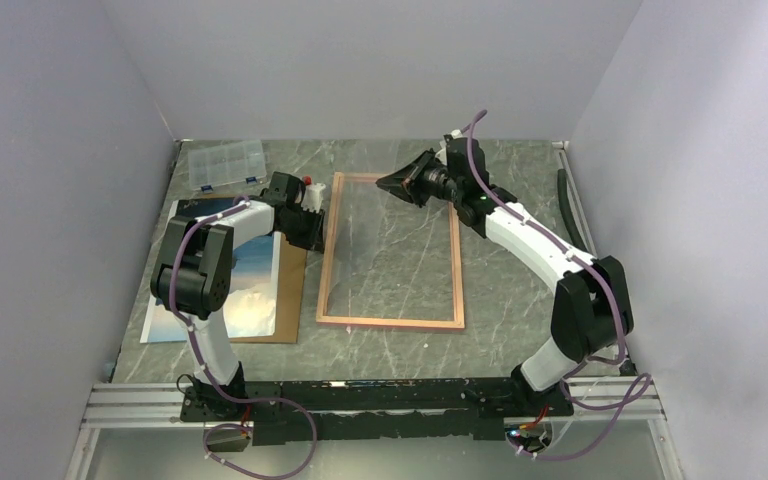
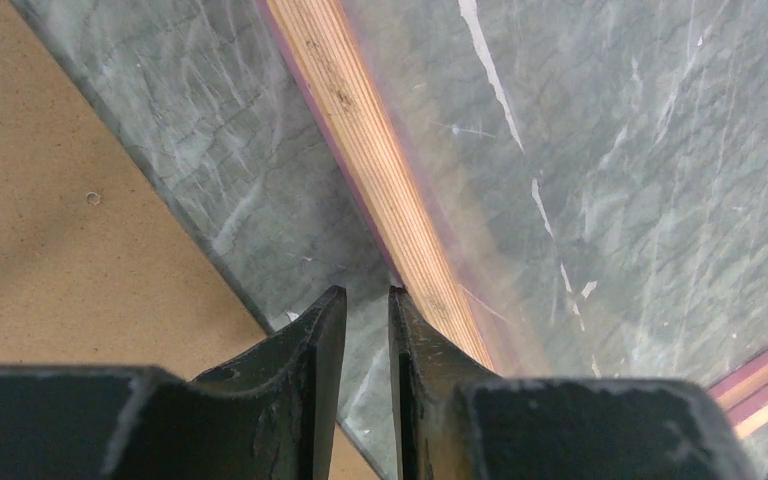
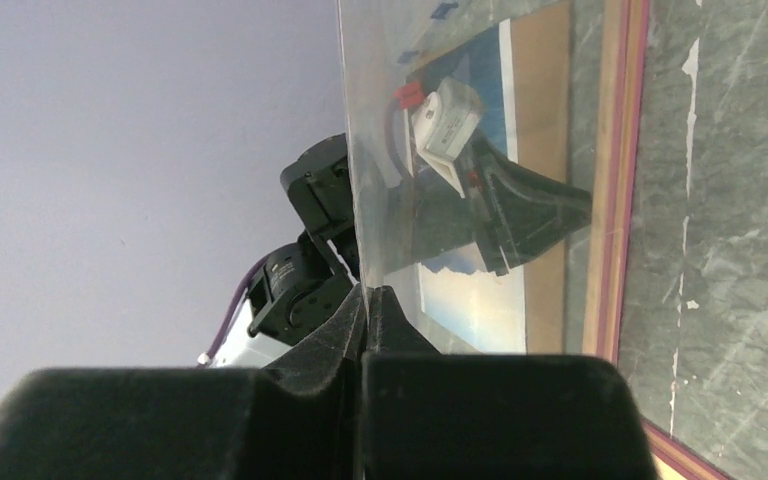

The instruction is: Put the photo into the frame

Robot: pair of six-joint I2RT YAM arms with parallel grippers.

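Note:
The frame [image 1: 326,262] lies flat at the table's middle, tan back up; one rail [image 2: 380,170] with a pink edge runs across the left wrist view. The photo [image 1: 256,282] lies picture up on a brown backing board [image 1: 293,290] left of it, partly under my left arm. My left gripper [image 1: 317,238] [image 2: 366,295] sits low at the frame's left rail, jaws a little apart with only table between them. My right gripper [image 1: 394,183] [image 3: 364,292] is shut on the edge of a clear sheet [image 3: 460,100], tilted up over the frame's left side.
A clear plastic compartment box [image 1: 225,163] stands at the back left. A dark strip [image 1: 563,200] lies along the right wall. Through the clear sheet, the right wrist view shows the photo [image 3: 470,300] and the frame rail [image 3: 615,200].

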